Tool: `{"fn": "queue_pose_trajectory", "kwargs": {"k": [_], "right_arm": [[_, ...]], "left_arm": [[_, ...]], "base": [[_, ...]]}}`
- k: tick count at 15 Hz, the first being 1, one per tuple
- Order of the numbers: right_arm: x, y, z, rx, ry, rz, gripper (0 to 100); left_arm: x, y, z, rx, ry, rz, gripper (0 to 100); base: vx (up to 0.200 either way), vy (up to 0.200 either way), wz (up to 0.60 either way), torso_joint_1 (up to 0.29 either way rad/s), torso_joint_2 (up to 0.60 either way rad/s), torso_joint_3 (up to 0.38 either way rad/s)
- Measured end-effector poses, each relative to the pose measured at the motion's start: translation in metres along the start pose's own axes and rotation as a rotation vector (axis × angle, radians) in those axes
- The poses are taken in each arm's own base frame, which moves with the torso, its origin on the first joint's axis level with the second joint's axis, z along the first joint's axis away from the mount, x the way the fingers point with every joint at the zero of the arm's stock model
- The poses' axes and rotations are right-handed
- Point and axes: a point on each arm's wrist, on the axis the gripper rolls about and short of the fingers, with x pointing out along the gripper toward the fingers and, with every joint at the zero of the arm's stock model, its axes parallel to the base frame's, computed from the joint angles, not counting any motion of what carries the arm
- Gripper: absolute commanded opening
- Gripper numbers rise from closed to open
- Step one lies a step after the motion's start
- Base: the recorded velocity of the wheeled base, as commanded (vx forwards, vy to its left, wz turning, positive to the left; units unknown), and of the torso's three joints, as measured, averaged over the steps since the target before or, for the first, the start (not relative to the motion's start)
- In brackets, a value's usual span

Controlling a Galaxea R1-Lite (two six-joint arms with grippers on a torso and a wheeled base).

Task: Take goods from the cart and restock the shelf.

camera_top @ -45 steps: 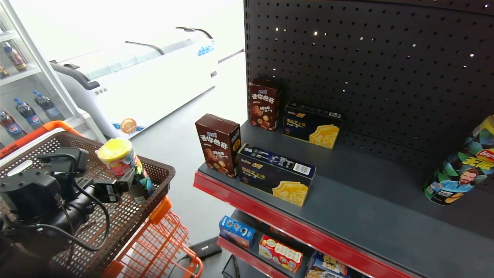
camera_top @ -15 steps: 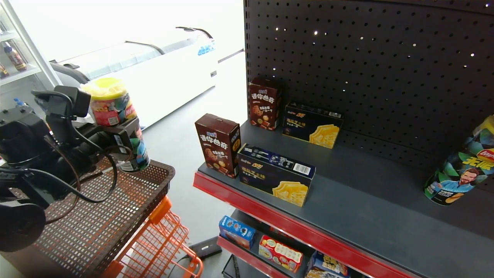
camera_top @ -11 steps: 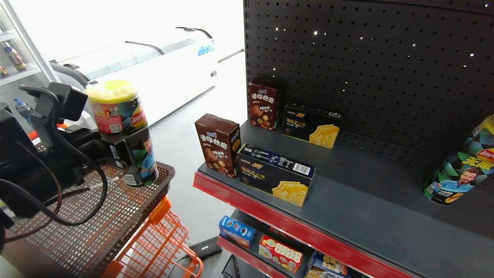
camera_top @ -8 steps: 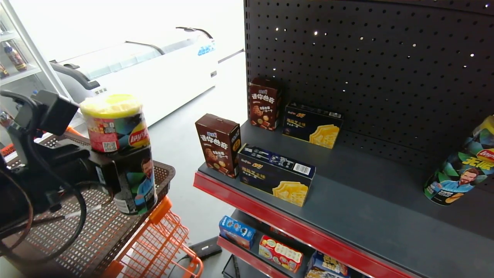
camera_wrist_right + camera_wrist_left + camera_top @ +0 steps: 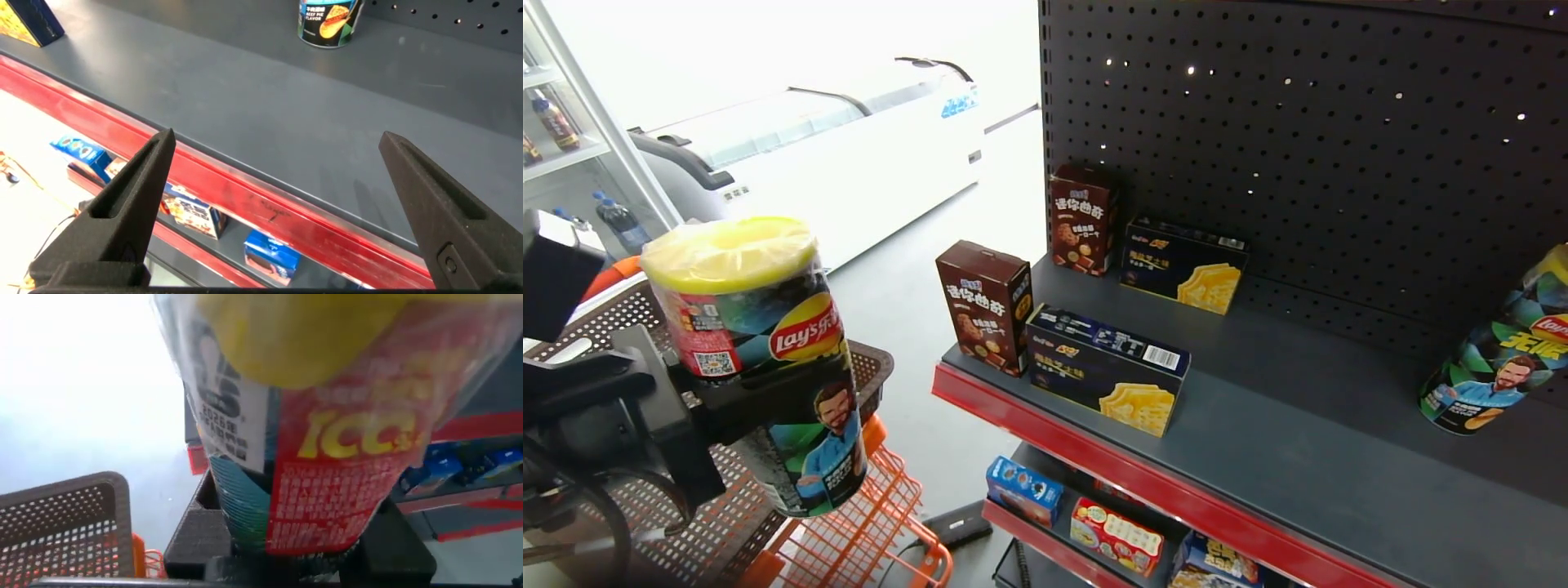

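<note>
1. Head view: the left gripper [image 5: 760,398] is clamped around the chip canister [image 5: 756,310], which is upright above the cart [image 5: 870,367] rim, left of the shelf [image 5: 1298,457]. We judge the carry to the shelf is in hand.
2. Head view, clearance: bare deck lies between the blue box [image 5: 1107,380] and the second canister [image 5: 1494,359] at far right. The next move calls for lifting the base over the red lip [image 5: 1094,457].
3. Left wrist view: the canister sits between the fingers [image 5: 392,547], with the cart corner below.
4. Right wrist view: the right gripper [image 5: 282,220] is spread wide and empty, by the lip.
</note>
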Motion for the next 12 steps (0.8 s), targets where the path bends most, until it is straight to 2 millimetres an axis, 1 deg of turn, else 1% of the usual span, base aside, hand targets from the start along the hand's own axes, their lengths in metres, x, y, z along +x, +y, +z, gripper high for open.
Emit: {"fn": "queue_pose_trajectory", "kwargs": {"k": [2, 5, 9, 12], "right_arm": [[0.0, 0.0, 0.0, 0.0, 0.0, 0.0, 100], [0.0, 0.0, 0.0, 0.0, 0.0, 0.0, 100], [0.0, 0.0, 0.0, -0.003, 0.0, 0.007, 100], [0.0, 0.0, 0.0, -0.003, 0.0, 0.008, 100]], "left_arm": [[0.004, -0.008, 0.003, 0.006, -0.028, -0.072, 0], [0.013, -0.02, 0.008, -0.033, -0.089, -0.169, 0], [0.024, -0.037, 0.006, -0.053, -0.089, -0.298, 0], [0.028, -0.044, 0.005, -0.053, -0.083, -0.345, 0]], "base": [[0.0, 0.0, 0.0, 0.0, 0.0, 0.0], [0.0, 0.0, 0.0, 0.0, 0.0, 0.0], [0.0, 0.0, 0.0, 0.0, 0.0, 0.0], [0.0, 0.0, 0.0, 0.0, 0.0, 0.0]]}}
